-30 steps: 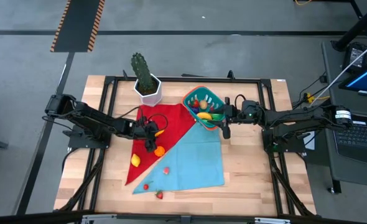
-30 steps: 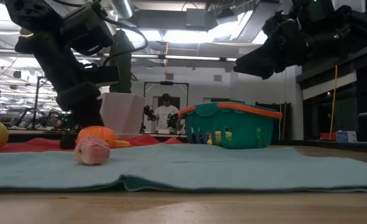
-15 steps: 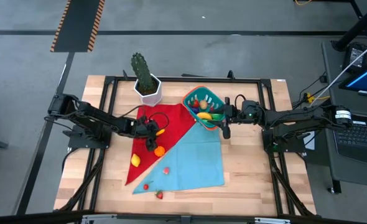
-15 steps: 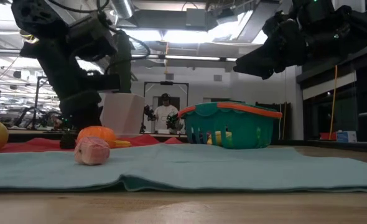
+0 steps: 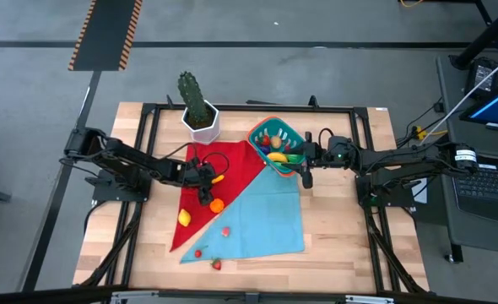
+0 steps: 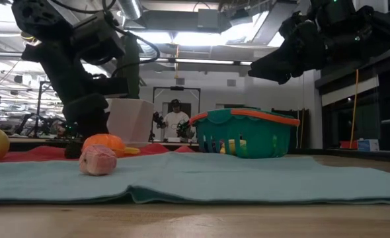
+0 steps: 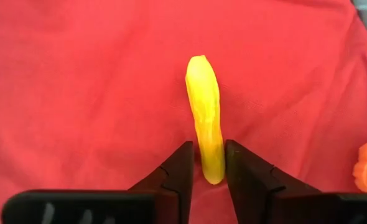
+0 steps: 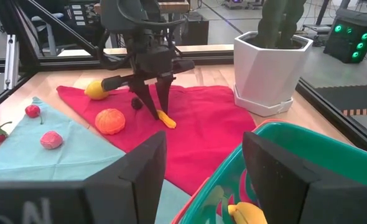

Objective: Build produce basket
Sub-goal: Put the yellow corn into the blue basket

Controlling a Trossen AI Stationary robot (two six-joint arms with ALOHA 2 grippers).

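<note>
The left hand (image 7: pixel 203 171) is down on the red cloth (image 5: pixel 232 169), its two fingers (image 7: pixel 178 168) set either side of the near end of a yellow banana (image 7: pixel 205 115) and closing on it, though I can't tell if they have it pinched yet. It comes in end-on, along the fruit's length, which I'd guess lets it lift without rolling. The orange (image 5: pixel 217 204) lies just beside, close enough to be nudged.

The right hand (image 8: pixel 202 162) hangs over the basket (image 5: pixel 276 143), fingers parted and holding nothing; it looks like it is waiting. The basket already holds several pieces.

Left on the cloths are the lemon (image 5: pixel 184 218), a pink fruit (image 5: pixel 225 230) and a red berry (image 5: pixel 197 252); a strawberry (image 5: pixel 217 265) sits on the bare surface (image 5: pixel 333 253). The cactus pot (image 5: pixel 201 120) stands beside the basket, so a carry from the cloth should pass clear of it. A person (image 6: pixel 176 122) stands well behind.
</note>
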